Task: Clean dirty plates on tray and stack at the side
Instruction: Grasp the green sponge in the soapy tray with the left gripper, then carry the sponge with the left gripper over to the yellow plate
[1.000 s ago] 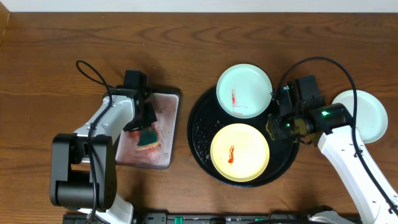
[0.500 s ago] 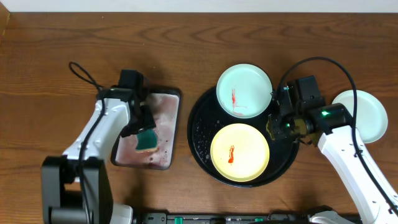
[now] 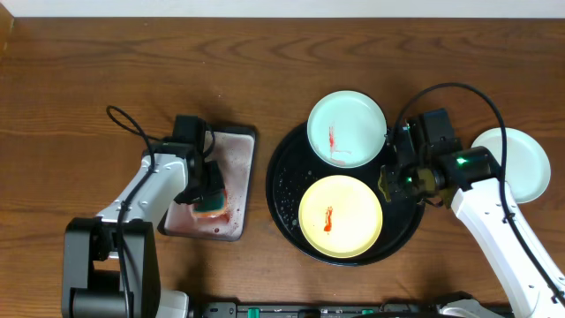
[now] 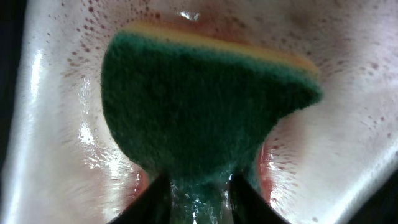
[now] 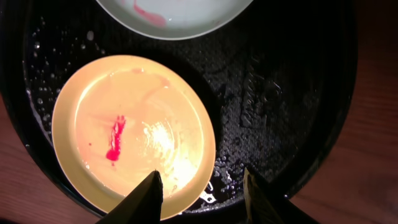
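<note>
The smeared yellow plate (image 3: pixel 340 216) lies at 6 o'clock on the black tray (image 3: pixel 281 190), about 8 o'clock from the nearer right gripper (image 5: pixel 202 186), spread and empty, while the left gripper (image 4: pixel 198 193), well apart at 9 o'clock, pinches the green sponge (image 4: pixel 199 106).

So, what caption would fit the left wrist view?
Left gripper pinching a green sponge over the wet, red-speckled white tray.

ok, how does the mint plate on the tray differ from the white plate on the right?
The plate on the tray carries a red smear; the plate on the right looks clean where visible. The first sits in the black tray, the second on the table, partly hidden by the right arm. Both are round and shallow; the first is pale mint, the second white.
</note>
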Robot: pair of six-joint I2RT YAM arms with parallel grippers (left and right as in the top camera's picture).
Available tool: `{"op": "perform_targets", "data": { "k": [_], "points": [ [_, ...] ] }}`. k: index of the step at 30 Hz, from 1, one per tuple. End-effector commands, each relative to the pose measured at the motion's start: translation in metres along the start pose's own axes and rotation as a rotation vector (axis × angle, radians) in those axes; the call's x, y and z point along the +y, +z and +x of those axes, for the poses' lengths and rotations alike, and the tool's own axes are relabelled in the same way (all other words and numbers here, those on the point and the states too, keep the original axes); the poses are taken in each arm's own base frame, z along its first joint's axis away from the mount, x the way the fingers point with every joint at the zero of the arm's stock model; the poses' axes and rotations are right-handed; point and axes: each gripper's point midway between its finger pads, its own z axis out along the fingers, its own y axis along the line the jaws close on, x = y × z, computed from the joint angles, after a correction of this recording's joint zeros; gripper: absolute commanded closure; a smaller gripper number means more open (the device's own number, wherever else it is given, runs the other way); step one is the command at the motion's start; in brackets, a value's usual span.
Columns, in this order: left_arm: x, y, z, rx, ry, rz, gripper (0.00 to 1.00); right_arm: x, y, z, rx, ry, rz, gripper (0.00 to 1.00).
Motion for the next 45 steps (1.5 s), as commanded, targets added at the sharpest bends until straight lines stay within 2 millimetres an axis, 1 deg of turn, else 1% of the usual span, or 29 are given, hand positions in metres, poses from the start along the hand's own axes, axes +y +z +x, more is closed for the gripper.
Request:
{"op": "perform_targets", "data": {
  "k": [1,2,4,6,9,12,13,15,16,18,20,23,25,27,29,31,36,37,39,42,43,44,45],
  "points": [
    [0.006,0.024,0.018,0.068,-0.007,-0.019,0.85,0.002,-0.002,0.001,0.002,0.032,-0.006,0.6],
    [0.006,0.026,0.018,0.072,-0.007,-0.02,0.92,0.002,-0.002,0.001,0.002,0.035,-0.006,0.6],
    [0.006,0.025,0.017,0.071,-0.007,-0.019,0.93,0.002,-0.002,0.001,0.002,0.038,-0.006,0.6],
    [0.005,0.019,0.016,0.078,-0.007,-0.022,0.93,0.001,-0.002,0.001,0.001,0.06,0.002,0.6],
    [0.001,0.0,0.009,0.079,0.001,-0.022,0.93,-0.007,-0.002,0.0,-0.005,0.128,0.047,0.61],
    [-0.005,-0.025,-0.001,0.063,0.005,-0.014,0.93,-0.01,0.001,0.0,-0.001,0.156,0.063,0.63],
    [-0.008,-0.038,-0.006,0.051,0.007,-0.009,0.93,-0.011,0.003,0.0,0.007,0.159,0.065,0.62],
    [-0.017,-0.073,-0.014,0.023,0.026,0.022,0.93,-0.011,0.015,0.004,0.063,0.092,0.046,0.63],
    [-0.02,-0.082,-0.015,0.018,0.038,0.033,0.93,-0.012,0.019,0.006,0.083,0.087,0.039,0.63],
    [-0.028,-0.096,-0.013,0.013,0.055,0.062,0.93,-0.013,0.029,0.009,0.126,0.089,0.027,0.63],
    [-0.04,-0.109,-0.008,0.004,0.082,0.104,0.93,-0.013,0.042,0.014,0.185,0.09,0.007,0.63],
    [-0.059,-0.119,0.004,0.002,0.133,0.16,0.93,-0.006,0.061,0.024,0.27,0.06,-0.06,0.63],
    [-0.076,-0.124,0.016,0.006,0.183,0.187,0.93,-0.001,0.073,0.033,0.337,0.035,-0.109,0.65],
    [-0.088,-0.124,0.026,0.014,0.218,0.191,0.93,-0.002,0.084,0.039,0.381,0.04,-0.113,0.68],
    [-0.1,-0.122,0.036,0.028,0.236,0.194,0.93,-0.004,0.092,0.046,0.419,0.049,-0.11,0.74],
    [-0.112,-0.12,0.045,0.039,0.258,0.198,0.93,-0.006,0.101,0.053,0.444,0.062,-0.104,0.76],
    [-0.139,-0.111,0.061,0.036,0.295,0.223,0.93,-0.021,0.118,0.072,0.459,0.141,-0.028,0.92],
    [-0.145,-0.109,0.064,0.033,0.289,0.232,0.93,-0.024,0.121,0.072,0.448,0.155,-0.016,0.99],
    [-0.152,-0.107,0.066,0.023,0.289,0.248,0.93,-0.025,0.124,0.067,0.423,0.165,-0.017,0.99],
    [-0.171,-0.105,0.065,-0.003,0.283,0.286,0.92,-0.024,0.124,0.056,0.374,0.16,-0.022,0.99],
    [-0.188,-0.1,0.067,-0.005,0.296,0.321,0.93,-0.025,0.123,0.053,0.36,0.155,-0.015,0.99],
    [-0.201,-0.096,0.074,0.017,0.321,0.358,0.93,-0.029,0.122,0.052,0.351,0.151,0.006,0.99],
    [-0.21,-0.092,0.08,0.041,0.339,0.381,0.92,-0.031,0.121,0.051,0.347,0.149,0.02,0.99]
  ]
}}
